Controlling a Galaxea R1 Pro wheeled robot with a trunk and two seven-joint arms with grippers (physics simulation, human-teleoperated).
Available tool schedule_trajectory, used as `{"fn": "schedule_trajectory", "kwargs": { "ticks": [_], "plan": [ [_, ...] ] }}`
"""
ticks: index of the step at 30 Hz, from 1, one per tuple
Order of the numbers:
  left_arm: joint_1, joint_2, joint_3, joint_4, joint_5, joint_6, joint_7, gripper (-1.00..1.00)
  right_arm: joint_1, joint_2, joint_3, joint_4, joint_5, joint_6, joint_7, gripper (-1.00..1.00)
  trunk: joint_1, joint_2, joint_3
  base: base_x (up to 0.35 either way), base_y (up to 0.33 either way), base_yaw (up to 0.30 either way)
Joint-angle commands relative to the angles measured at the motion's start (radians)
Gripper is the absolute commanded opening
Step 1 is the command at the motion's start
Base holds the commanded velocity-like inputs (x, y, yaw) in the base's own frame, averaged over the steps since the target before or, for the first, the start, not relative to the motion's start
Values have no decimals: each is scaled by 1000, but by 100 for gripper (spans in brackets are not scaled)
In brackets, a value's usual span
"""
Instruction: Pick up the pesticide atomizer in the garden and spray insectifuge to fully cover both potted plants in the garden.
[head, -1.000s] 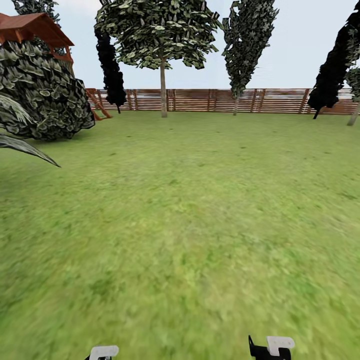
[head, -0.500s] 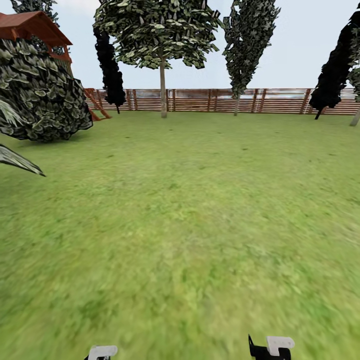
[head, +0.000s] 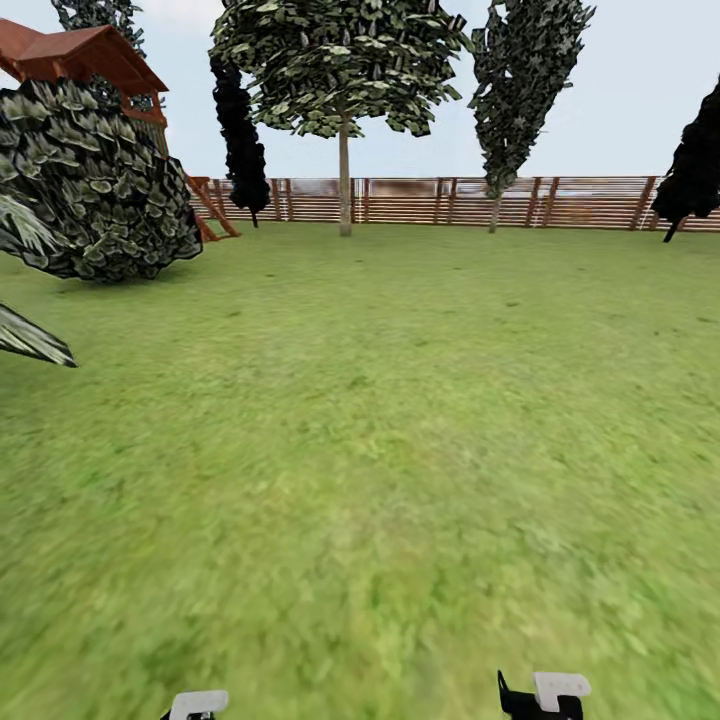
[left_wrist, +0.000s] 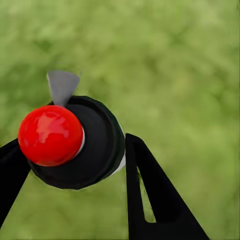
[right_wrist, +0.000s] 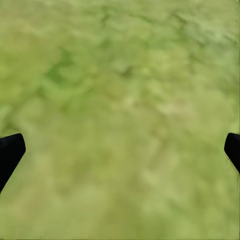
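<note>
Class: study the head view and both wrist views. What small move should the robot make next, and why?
Probably keep turning the base and head to search. The left gripper is shut on the pesticide atomizer, the right gripper is open, and ahead lie lawn, fence and a big bush, with neither potted plant to aim at.

green lawn (head: 400, 420), bush (head: 95, 185), trees (head: 343, 120)
</note>
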Motion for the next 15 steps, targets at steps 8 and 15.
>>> {"fn": "schedule_trajectory", "kwargs": {
  "ticks": [8, 15],
  "plan": [
    [-1, -2, -10, 0, 1, -3, 87, -100, 0, -1, 9, 0, -5, -2, -3, 100, 0, 0, -1, 339, -132, 7],
    [-1, -3, -12, 0, -1, -4, 101, -100, 0, -1, 10, 0, -4, -2, -3, 100, 0, 0, -1, 338, -129, 0]
  ]
}}
